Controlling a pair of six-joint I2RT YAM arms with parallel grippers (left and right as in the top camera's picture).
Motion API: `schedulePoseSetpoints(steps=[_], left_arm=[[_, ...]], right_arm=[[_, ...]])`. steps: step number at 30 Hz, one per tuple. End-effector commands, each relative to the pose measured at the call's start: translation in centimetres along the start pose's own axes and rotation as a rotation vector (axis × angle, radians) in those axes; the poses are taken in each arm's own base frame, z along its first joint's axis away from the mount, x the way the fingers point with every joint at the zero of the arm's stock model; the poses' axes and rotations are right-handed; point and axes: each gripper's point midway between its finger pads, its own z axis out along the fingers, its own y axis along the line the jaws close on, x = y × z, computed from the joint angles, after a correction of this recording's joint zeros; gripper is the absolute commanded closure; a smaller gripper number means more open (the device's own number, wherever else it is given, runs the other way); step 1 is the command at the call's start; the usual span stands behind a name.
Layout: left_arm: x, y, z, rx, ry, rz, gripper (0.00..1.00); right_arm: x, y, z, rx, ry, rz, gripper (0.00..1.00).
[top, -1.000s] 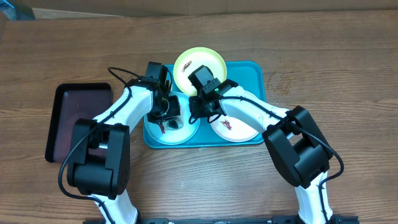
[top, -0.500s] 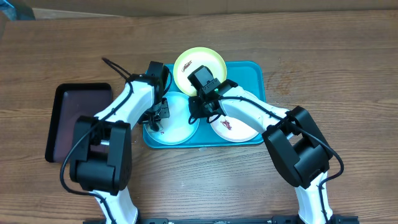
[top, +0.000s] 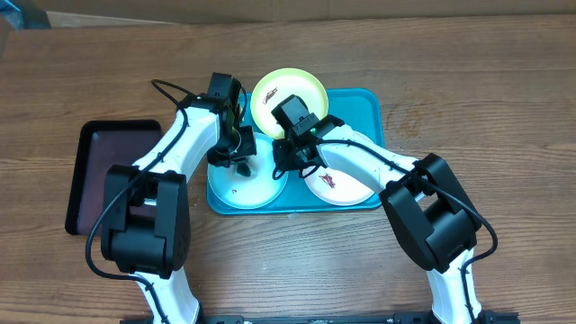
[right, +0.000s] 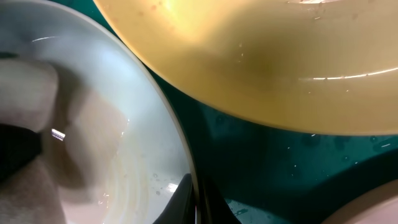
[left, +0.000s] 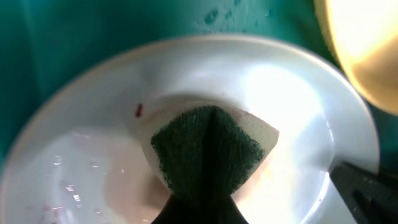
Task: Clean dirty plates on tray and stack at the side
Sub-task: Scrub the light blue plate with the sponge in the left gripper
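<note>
The turquoise tray (top: 369,103) holds three plates: a yellow-green plate (top: 301,87) at the back, a pale mint-blue plate (top: 250,184) front left and a white plate (top: 346,189) with a dark smear front right. My left gripper (top: 236,148) is shut on a folded green-and-white sponge (left: 208,146) pressed onto the mint-blue plate (left: 81,162), which shows a small red speck. My right gripper (top: 286,157) is shut on that plate's right rim (right: 180,155), one finger inside and one outside. The yellow-green plate (right: 261,56) fills the top of the right wrist view.
A smaller black tray (top: 108,171) lies on the wooden table left of the turquoise one. The turquoise tray's bare floor (right: 267,162) shows between the plates, wet with droplets.
My left gripper moved with the sponge from the plate's middle to its left side, then up toward its back edge. The red smear on the mint-blue plate has mostly gone. The right arm held still.
</note>
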Motion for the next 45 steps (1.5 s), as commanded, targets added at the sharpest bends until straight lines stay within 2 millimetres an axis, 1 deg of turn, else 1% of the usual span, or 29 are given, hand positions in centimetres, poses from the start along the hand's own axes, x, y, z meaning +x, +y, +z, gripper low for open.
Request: schedulePoseSetpoints(steps=[1, 4, 5, 6, 8, 10, 12, 14, 16, 18, 21, 24, 26, 28, 32, 34, 35, 36, 40, 42, 45], left_arm=[[1.5, -0.5, 1.4, 0.062, 0.05, 0.021, 0.96], [2.0, -1.3, 2.5, 0.13, 0.047, 0.025, 0.96], [2.1, -1.2, 2.9, 0.133, 0.043, 0.026, 0.96], [2.3, -0.8, 3.3, 0.114, 0.036, 0.026, 0.96], [2.4, 0.8, 3.9, 0.036, 0.019, 0.024, 0.96], [2.2, 3.6, 4.1, -0.113, -0.009, 0.022, 0.96], [1.7, 6.0, 3.6, -0.254, -0.043, 0.023, 0.96], [1.1, 8.2, 2.7, -0.393, -0.078, 0.026, 0.96], [0.6, 9.4, 1.8, -0.477, -0.098, 0.03, 0.96], [0.2, 9.8, 0.9, -0.514, -0.105, 0.032, 0.96], [-0.8, 9.2, -0.4, -0.513, -0.116, 0.016, 0.96], [-2.0, 8.3, -2.2, -0.496, -0.127, -0.002, 0.96], [-2.5, 7.0, -3.1, -0.44, -0.121, -0.003, 0.96], [-2.7, 5.1, -3.2, -0.344, -0.103, 0.004, 0.96], [-1.8, 0.4, -2.0, -0.065, -0.039, 0.022, 0.96], [-1.3, -1.0, -1.2, 0.029, -0.022, 0.025, 0.96], [-1.1, -1.4, -0.8, 0.061, -0.019, 0.027, 0.96], [-0.9, -1.6, -0.1, 0.079, -0.018, 0.028, 0.96], [-0.1, -1.0, 2.0, 0.085, -0.03, 0.029, 0.96], [0.2, -0.7, 2.8, 0.088, -0.037, 0.029, 0.96], [0.0, -0.2, 3.6, 0.073, -0.069, 0.032, 0.96]], right_arm=[[0.7, -1.1, 0.6, 0.037, 0.011, 0.011, 0.96], [0.6, -1.1, 0.6, 0.036, 0.011, 0.011, 0.96], [0.6, -1.1, 0.6, 0.037, 0.011, 0.011, 0.96], [0.7, -1.1, 0.6, 0.037, 0.013, 0.011, 0.96], [0.8, -1.2, 0.6, 0.04, 0.017, 0.012, 0.96], [0.9, -1.2, 0.6, 0.041, 0.02, 0.012, 0.96], [0.9, -1.2, 0.6, 0.041, 0.02, 0.012, 0.96], [0.9, -1.2, 0.6, 0.041, 0.02, 0.012, 0.96], [0.8, -1.2, 0.6, 0.042, 0.02, 0.012, 0.96], [0.8, -1.2, 0.6, 0.043, 0.019, 0.012, 0.96], [0.8, -1.3, 0.6, 0.045, 0.018, 0.012, 0.96], [0.8, -1.3, 0.6, 0.045, 0.018, 0.012, 0.96], [0.8, -1.2, 0.6, 0.045, 0.018, 0.012, 0.96], [0.8, -1.2, 0.6, 0.045, 0.018, 0.012, 0.96], [0.7, -1.2, 0.6, 0.043, 0.015, 0.012, 0.96], [0.7, -1.2, 0.6, 0.043, 0.015, 0.012, 0.96], [0.7, -1.2, 0.6, 0.043, 0.015, 0.012, 0.96], [0.7, -1.2, 0.6, 0.043, 0.015, 0.012, 0.96], [0.8, -1.2, 0.6, 0.043, 0.016, 0.012, 0.96], [0.8, -1.2, 0.6, 0.043, 0.015, 0.012, 0.96], [0.8, -1.2, 0.6, 0.043, 0.015, 0.012, 0.96]])
